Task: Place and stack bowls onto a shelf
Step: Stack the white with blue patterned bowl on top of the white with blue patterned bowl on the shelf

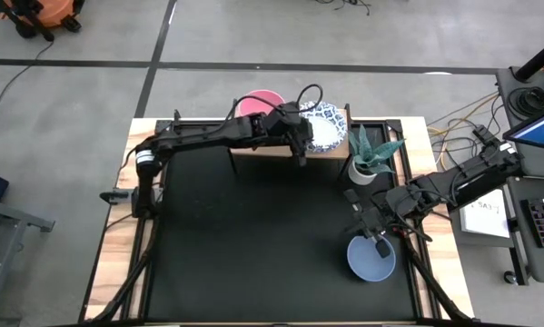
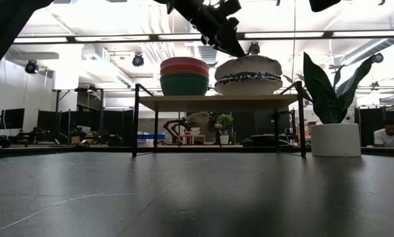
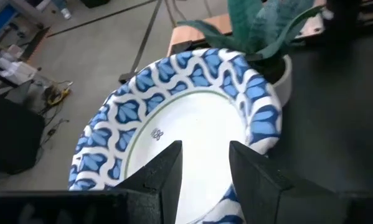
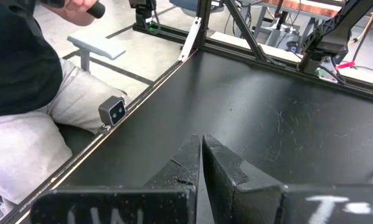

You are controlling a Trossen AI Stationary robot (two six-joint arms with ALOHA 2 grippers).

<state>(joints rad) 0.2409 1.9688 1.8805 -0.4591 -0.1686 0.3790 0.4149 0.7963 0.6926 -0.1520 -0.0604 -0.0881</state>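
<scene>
1. The left end effector [image 1: 301,148] hangs over the near edge of the blue-patterned white bowls [image 1: 324,126] on the shelf [image 1: 253,151]. Its fingers [image 3: 164,174] stand a little apart with only the top bowl's inner face showing between them, so it grips nothing.

2. That patterned stack fills the shelf's right end. From bench level it reads as several bowls nested together [image 2: 248,76] on the light-wood board [image 2: 216,101], the top one tilted.

3. At the shelf's left end sits a second nested stack: a pink bowl [image 1: 259,103] on top from above, and red over green [image 2: 184,78] from the side. Nesting them looks like the way to fit so many bowls on a board this narrow.

4. The slate-blue bowl [image 1: 371,257] lies upright on the black bench [image 1: 253,245], towards its near right corner and well apart from the shelf. To my eye it is the one bowl not yet shelved.

5. The right end effector [image 1: 378,238] sits low just beside that bowl's far rim. Its fingers [image 4: 186,163] are pressed together and hold nothing; its wrist camera looks across bare bench, not into the bowl.

6. The white pot with the spiky green plant [image 1: 370,159] stands between shelf and blue bowl, so any carry would need to clear its leaves.
</scene>
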